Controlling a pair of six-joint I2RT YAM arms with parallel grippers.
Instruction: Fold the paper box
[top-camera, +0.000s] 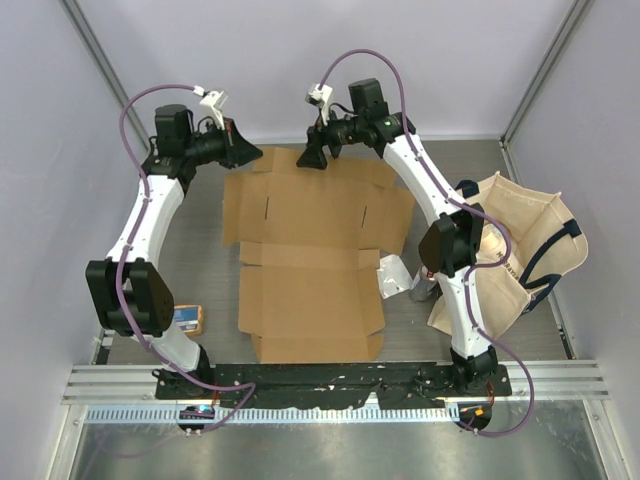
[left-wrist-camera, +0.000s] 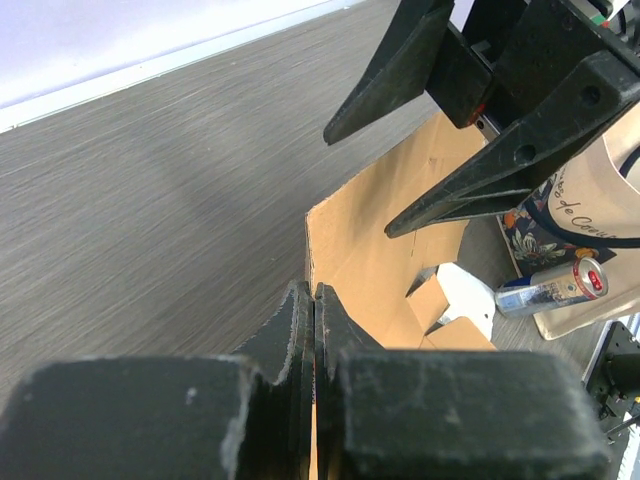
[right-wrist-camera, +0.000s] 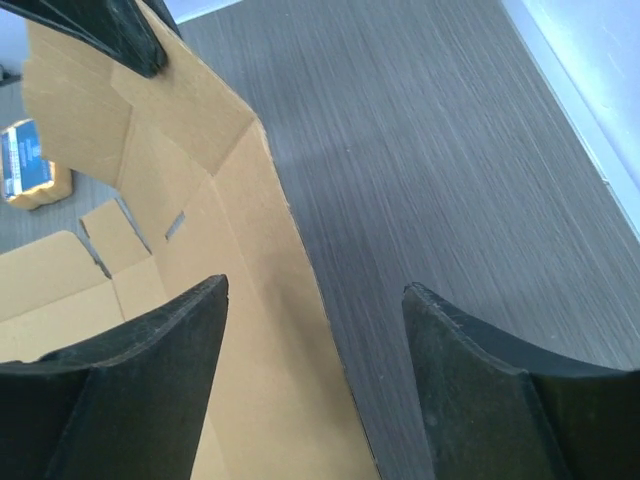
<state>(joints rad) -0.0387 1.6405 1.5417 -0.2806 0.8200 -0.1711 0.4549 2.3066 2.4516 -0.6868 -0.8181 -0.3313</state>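
Note:
The paper box (top-camera: 310, 270) is a brown die-cut cardboard sheet held up by its far edge over the middle of the table. My left gripper (top-camera: 243, 150) is at its far left corner. In the left wrist view its jaws (left-wrist-camera: 314, 290) are shut on the edge of the sheet's far flap (left-wrist-camera: 370, 240), which stands up as a wall. My right gripper (top-camera: 312, 158) is open at the far edge. It straddles the flap's edge (right-wrist-camera: 290, 250), with one finger over the cardboard (right-wrist-camera: 200, 200) and the other over bare table. Nothing is gripped between its fingers (right-wrist-camera: 315, 290).
A beige tote bag (top-camera: 520, 250) lies at the right, with a drink can (left-wrist-camera: 552, 286) and a white piece (top-camera: 392, 275) between it and the sheet. A small orange-and-blue packet (top-camera: 188, 318) sits near the left arm's base. A metal rail (top-camera: 330, 382) runs along the near edge.

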